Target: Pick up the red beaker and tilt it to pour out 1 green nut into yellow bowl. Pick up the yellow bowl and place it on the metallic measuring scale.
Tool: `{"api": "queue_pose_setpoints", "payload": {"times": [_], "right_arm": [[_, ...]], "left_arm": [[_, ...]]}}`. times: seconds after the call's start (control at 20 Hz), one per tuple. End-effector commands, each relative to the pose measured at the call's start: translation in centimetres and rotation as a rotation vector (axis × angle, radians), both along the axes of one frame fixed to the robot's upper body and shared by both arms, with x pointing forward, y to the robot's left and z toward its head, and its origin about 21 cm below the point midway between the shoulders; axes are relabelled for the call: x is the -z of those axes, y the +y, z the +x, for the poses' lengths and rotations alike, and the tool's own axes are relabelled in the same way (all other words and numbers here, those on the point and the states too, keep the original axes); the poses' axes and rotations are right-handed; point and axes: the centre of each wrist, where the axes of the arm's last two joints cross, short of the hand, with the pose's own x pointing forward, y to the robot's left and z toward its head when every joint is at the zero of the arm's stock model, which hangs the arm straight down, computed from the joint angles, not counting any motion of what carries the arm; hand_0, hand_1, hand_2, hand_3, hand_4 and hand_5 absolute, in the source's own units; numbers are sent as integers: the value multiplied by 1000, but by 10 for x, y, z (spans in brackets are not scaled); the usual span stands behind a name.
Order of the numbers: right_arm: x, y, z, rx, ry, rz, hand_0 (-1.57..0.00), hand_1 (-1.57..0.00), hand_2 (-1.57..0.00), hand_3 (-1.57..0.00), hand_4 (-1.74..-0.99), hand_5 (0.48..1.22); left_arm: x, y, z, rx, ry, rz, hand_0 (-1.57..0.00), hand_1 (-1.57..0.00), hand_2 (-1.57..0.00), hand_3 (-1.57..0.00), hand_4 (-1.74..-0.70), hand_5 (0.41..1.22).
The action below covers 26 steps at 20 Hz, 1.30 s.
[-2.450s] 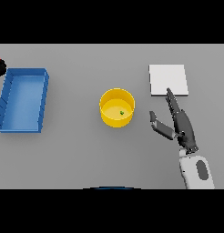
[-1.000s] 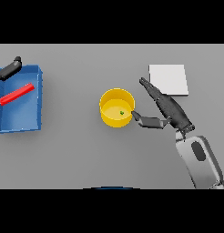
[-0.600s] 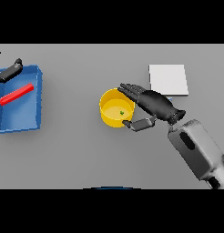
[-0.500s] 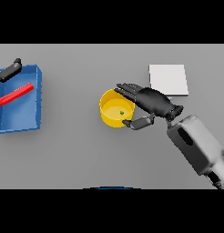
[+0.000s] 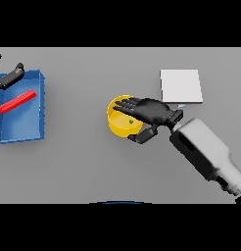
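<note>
Grey table (image 5: 83, 166): right hand (image 5: 151, 112) curled round yellow bowl (image 5: 118, 125), hiding far rim.

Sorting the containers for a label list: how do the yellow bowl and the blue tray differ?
The yellow bowl is round; the blue tray is rectangular. The bowl holds a small green nut; the tray holds the red beaker lying on its side. The right hand reaches over the bowl; the left hand shows at the tray's far edge. Both are open-topped and sit on the grey table.
</note>
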Motion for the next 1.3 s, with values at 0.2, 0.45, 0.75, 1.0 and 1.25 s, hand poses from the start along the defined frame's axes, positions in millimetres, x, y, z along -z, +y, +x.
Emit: {"api": "queue_pose_setpoints", "payload": {"times": [0.2,0.45,0.75,1.0,1.25], "right_arm": [[10,8,4,-28,32,-66,1,1,1,1,-1260,676],[19,5,6,-50,71,-100,1,1,1,0,-1279,699],[30,9,9,-65,79,-80,1,1,-27,-60,-1293,738],[29,13,10,-57,88,-91,-322,-258,-289,-328,-1436,944],[29,15,9,-63,95,-116,-1065,-959,-943,-1005,-1561,1130]], "left_arm": [[-2,4,2,-3,7,-7,1,1,1,1,-798,724],[-3,4,0,-8,9,-6,1,1,1,1,-792,725],[-3,1,-4,1,-1,0,1,1,1,1,-793,730],[-3,-4,-4,-11,8,10,1,1,1,1,-793,729],[-11,-2,0,-10,2,1,1,1,1,1,-791,735]]}}
